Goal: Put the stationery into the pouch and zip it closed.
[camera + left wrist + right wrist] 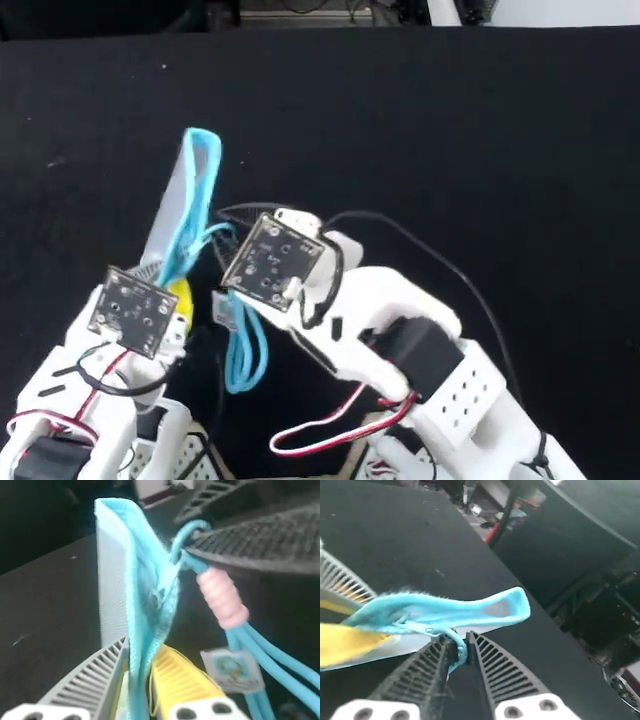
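The pouch (183,200) is grey with light blue trim and is held up on edge above the black table. My left gripper (178,287), with one grey and one yellow finger, is shut on the pouch's near blue edge (142,645). My right gripper (460,642) has black ribbed fingers and is shut on the blue zip pull cord (461,652) at the pouch's (450,611) top seam. From the cord hang a pink bead (222,597), a small tag (232,667) and a long blue loop (245,350). What lies inside the pouch is hidden.
The black table (480,150) spreads wide to the right and toward its far edge. Both arm bodies (420,370) and their red, white and black wires (320,425) crowd the near edge. Cables and clutter (510,515) lie beyond the table.
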Action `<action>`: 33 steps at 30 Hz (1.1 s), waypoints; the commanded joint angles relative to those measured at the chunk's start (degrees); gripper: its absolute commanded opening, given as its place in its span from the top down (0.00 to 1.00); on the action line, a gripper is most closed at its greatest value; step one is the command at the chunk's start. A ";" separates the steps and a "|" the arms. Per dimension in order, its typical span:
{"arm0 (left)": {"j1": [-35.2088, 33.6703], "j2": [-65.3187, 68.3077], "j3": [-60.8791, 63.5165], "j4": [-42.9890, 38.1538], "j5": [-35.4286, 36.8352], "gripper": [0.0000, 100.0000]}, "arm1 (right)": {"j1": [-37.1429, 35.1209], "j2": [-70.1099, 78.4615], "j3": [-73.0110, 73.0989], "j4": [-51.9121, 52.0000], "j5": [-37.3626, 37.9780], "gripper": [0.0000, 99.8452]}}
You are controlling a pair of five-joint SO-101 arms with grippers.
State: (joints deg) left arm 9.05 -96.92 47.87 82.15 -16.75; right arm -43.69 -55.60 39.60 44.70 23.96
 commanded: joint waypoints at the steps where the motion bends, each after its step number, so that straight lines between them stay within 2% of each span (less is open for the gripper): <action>1: 3.21 -0.44 -4.44 0.26 -0.53 0.97 | 3.96 -0.57 0.48 -2.11 -0.35 0.99; 10: 3.38 -0.44 -4.26 0.35 -0.53 0.97 | 11.34 -0.57 0.66 -2.02 -0.35 0.99; 16: 3.47 -0.44 -4.26 0.35 -0.53 0.97 | 11.60 -0.22 0.66 -2.29 -0.35 0.99; 24: 3.82 -0.44 -4.26 1.76 -0.62 0.97 | 11.69 -0.22 5.05 -12.22 -0.35 0.99; 27: 3.82 -0.44 -4.26 2.81 -0.62 0.97 | 11.69 -0.22 5.41 -12.92 -0.53 0.99; 33: 3.82 -0.44 -4.44 2.55 -0.62 0.97 | 13.45 -0.13 3.74 -13.27 -7.56 0.99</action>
State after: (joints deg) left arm 11.87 -97.27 47.43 83.82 -17.10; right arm -34.90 -55.60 45.58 33.45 18.86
